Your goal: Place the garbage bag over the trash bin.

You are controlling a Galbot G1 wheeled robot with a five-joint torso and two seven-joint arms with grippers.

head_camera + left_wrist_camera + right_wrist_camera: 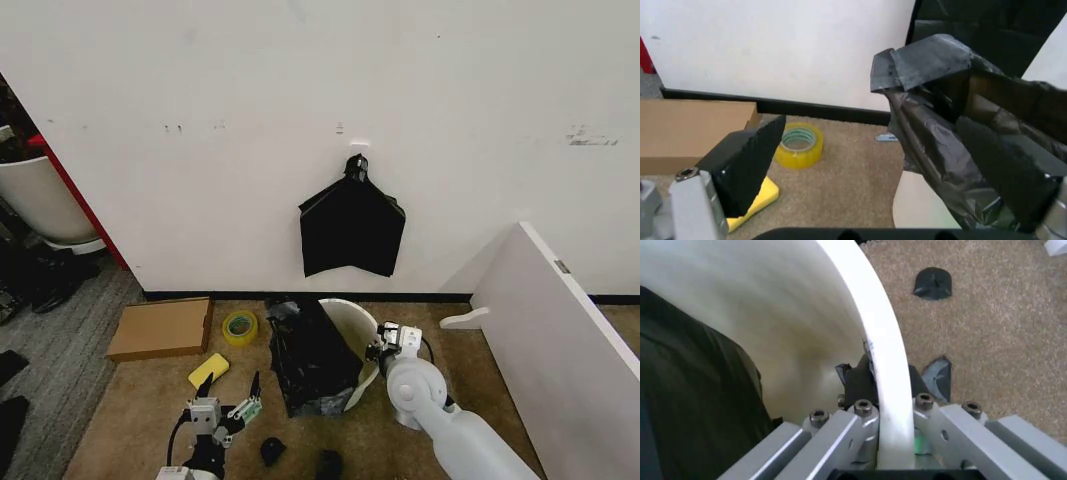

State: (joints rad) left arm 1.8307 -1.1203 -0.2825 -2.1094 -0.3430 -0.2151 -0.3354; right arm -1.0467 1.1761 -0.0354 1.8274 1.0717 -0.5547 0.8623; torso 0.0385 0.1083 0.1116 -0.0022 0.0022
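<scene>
The white trash bin (352, 322) stands on the carpet near the wall, leaning a little. The crinkled black garbage bag (308, 362) hangs over its left side and rim and reaches down inside, where it shows as garbage bag (693, 405). My right gripper (377, 347) is shut on the bin's right rim; the right wrist view has the right gripper (883, 377) clamping the white rim (887, 340). Left of the bin, my left gripper (230, 388) stays raised and open. Between the left gripper (873, 127) fingers lies bare carpet, with the garbage bag (940, 95) just beyond one finger.
A flat bunch of black bags (352, 228) hangs on the wall. A cardboard box (160, 328), yellow tape roll (240, 327) and yellow sponge (208, 370) lie to the left. A white board (560, 320) leans at the right. Black scraps (272, 450) dot the carpet.
</scene>
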